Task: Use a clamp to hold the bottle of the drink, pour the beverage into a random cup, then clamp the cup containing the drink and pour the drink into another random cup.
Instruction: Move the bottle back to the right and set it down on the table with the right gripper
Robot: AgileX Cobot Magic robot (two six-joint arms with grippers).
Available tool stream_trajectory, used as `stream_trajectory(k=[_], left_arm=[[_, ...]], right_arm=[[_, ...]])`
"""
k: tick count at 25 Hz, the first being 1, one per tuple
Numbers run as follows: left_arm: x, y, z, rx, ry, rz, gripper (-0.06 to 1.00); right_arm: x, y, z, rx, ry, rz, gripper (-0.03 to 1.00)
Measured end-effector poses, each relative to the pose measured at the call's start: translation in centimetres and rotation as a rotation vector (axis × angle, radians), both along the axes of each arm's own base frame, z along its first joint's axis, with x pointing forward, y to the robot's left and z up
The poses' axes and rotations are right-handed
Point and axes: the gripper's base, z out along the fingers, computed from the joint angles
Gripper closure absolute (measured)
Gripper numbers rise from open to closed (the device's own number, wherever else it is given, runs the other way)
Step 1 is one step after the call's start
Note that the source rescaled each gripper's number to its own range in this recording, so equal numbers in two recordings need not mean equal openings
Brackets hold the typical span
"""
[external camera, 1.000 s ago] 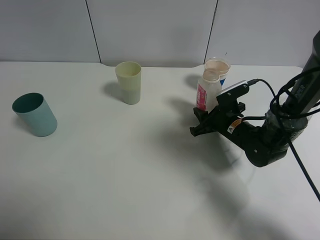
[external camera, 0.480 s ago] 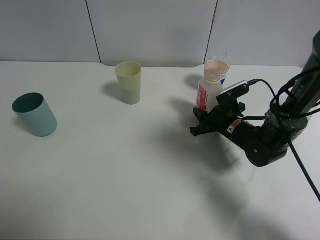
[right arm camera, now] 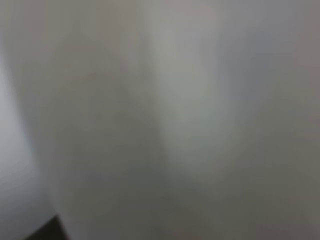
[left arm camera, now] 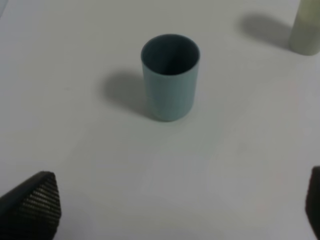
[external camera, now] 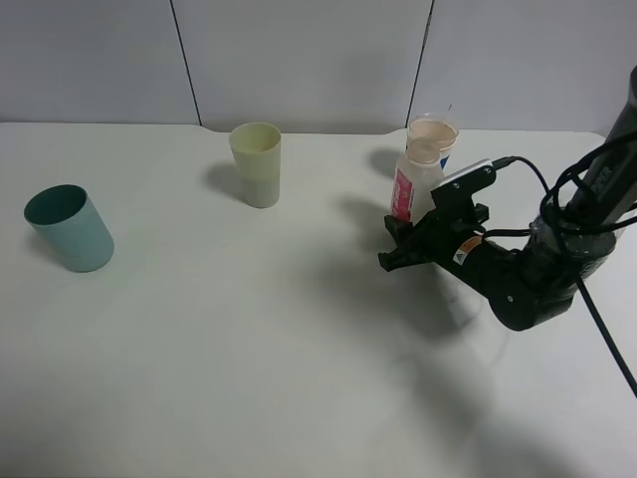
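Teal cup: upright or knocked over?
Upright. The teal cup stands on its base on the table, open mouth facing up, in both the left wrist and exterior high views; nothing touches it.

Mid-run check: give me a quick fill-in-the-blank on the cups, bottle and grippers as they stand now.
1. In the high view, the teal cup stands farthest ___.
2. The left gripper stands wide ___.
3. The bottle stands ___ beside the right gripper.
4. In that view, the blue-and-white cup stands just ___ the bottle.
Missing words: left, open, upright, behind.
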Motion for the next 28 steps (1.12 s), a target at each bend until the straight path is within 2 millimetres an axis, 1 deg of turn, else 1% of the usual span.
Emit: stream_trajectory(k=[1,3,4,5,6,7,8,9,10,12,15,19,22,24,27,28], left_arm=[[0.0,0.0,0.0,0.000,0.000,0.000,-0.06],[0.0,0.0,0.0,0.000,0.000,0.000,-0.06],[0.0,0.0,0.0,0.000,0.000,0.000,-0.06],[0.0,0.0,0.0,0.000,0.000,0.000,-0.06],[0.0,0.0,0.0,0.000,0.000,0.000,-0.06],[0.0,0.0,0.0,0.000,0.000,0.000,-0.06],[0.0,0.0,0.0,0.000,0.000,0.000,-0.06],[0.0,0.0,0.0,0.000,0.000,0.000,-0.06],[0.0,0.0,0.0,0.000,0.000,0.000,-0.06],[0.0,0.0,0.0,0.000,0.000,0.000,-0.06],[0.0,0.0,0.0,0.000,0.000,0.000,-0.06],[0.0,0.0,0.0,0.000,0.000,0.000,-0.06],[0.0,0.0,0.0,0.000,0.000,0.000,-0.06],[0.0,0.0,0.0,0.000,0.000,0.000,-0.06],[0.0,0.0,0.0,0.000,0.000,0.000,-0.06],[0.0,0.0,0.0,0.000,0.000,0.000,-0.06]], right_arm=[[0.0,0.0,0.1,-0.003,0.007,0.001,0.89],[0.0,0.0,0.2,0.008,0.025,-0.005,0.77],[0.0,0.0,0.1,0.023,0.036,-0.011,0.69],[0.0,0.0,0.1,0.040,0.043,-0.017,0.60],[0.0,0.0,0.1,0.072,0.059,-0.030,0.42],[0.0,0.0,0.1,0.085,0.064,-0.035,0.33],[0.0,0.0,0.1,0.085,0.064,-0.035,0.33],[0.0,0.0,0.1,0.093,0.067,-0.039,0.28],[0.0,0.0,0.1,0.100,0.070,-0.043,0.24],[0.0,0.0,0.2,0.105,0.071,-0.046,0.21],[0.0,0.0,0.3,0.106,0.069,-0.046,0.20],[-0.1,-0.1,1.1,0.112,0.053,-0.044,0.20],[0.1,0.0,3.0,0.130,0.005,-0.041,0.20],[0.1,0.0,3.6,0.124,0.009,-0.041,0.20],[0.1,0.0,4.0,0.106,0.034,-0.041,0.20],[0.1,0.0,4.6,0.105,0.032,-0.041,0.20]])
